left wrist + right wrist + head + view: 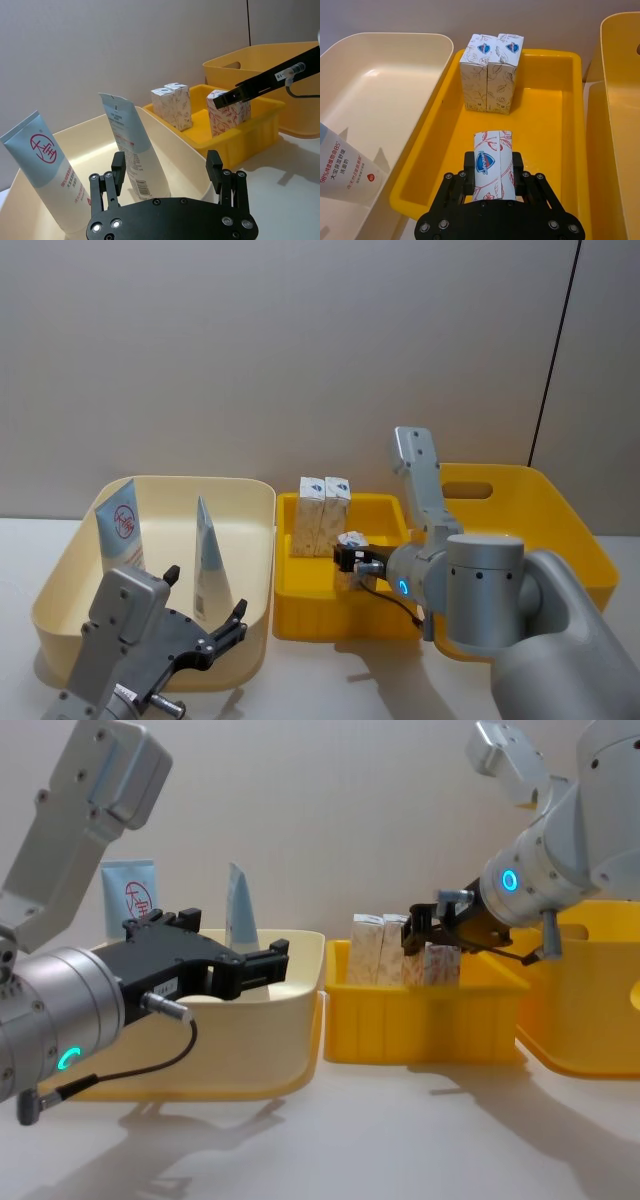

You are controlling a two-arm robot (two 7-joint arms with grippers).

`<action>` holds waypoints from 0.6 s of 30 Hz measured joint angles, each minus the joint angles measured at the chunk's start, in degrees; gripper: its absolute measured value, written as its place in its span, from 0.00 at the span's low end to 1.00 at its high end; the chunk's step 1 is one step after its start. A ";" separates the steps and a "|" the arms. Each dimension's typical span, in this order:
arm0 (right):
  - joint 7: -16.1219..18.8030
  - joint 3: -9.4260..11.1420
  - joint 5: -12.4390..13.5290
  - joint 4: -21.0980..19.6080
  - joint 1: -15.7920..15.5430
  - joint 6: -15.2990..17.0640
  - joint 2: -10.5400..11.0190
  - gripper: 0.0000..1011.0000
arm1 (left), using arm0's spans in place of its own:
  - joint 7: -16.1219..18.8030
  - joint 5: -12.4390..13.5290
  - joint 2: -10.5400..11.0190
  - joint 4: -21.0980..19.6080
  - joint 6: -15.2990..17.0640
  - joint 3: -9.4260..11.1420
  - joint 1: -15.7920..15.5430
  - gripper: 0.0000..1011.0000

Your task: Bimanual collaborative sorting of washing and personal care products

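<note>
Clearly right hand (493,171) clamps carton (493,150) (blue logo (483,162) in wrist view); left hand (166,169) apart.

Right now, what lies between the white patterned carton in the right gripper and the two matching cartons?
Only bare floor of the yellow plastic bin, as the right wrist view shows.

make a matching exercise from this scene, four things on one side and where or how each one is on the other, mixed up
Things:
1. left gripper
2. right gripper
3. squeeze tubes
4. pair of cartons

Place or state:
a. standing side by side at the back of the small yellow bin
b. open, at the near side of the cream bin
c. standing in the cream bin
d. shut on a lone carton inside the small yellow bin

Pairs: 1-b, 2-d, 3-c, 4-a
</note>
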 joint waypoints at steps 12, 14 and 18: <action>0.30 0.00 -0.08 0.05 0.08 -0.39 -0.06 0.41 | 0.00 0.01 0.00 0.00 0.00 0.00 0.00 0.99; 0.45 -0.02 -0.12 0.00 0.12 -0.66 -0.06 0.41 | 0.00 0.00 0.00 0.00 0.00 0.00 0.00 0.99; 1.14 -0.17 -0.27 -0.49 0.30 -1.85 0.04 0.41 | 0.00 0.00 0.00 0.00 0.00 0.00 0.00 0.99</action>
